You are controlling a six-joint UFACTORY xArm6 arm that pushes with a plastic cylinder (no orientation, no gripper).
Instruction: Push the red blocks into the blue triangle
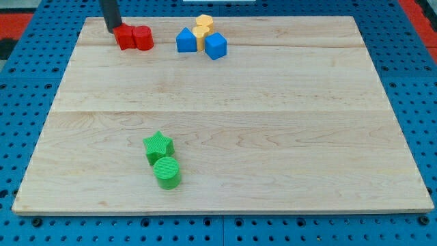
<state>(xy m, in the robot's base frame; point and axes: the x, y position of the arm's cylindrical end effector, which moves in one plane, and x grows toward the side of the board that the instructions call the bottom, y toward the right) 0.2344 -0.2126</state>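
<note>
My tip (111, 30), a bare rod with no claw to spread or pinch, touches the left side of the red blocks (134, 37) near the surface's (225, 130) top-left corner. The push looks just underway; next I need a steady shove rightward to the blue triangle (186, 40), near but apart along the top edge.

A wooden board (273, 137) lies flat on a blue pegboard surface (27, 102). At the far side, just right of centre-left, two yellow blocks (202, 26) sit touching each other, with a blue cube (216, 46) touching their near right side. Near the front left, a green star (158, 145) touches a green cylinder (166, 172) just nearer.
</note>
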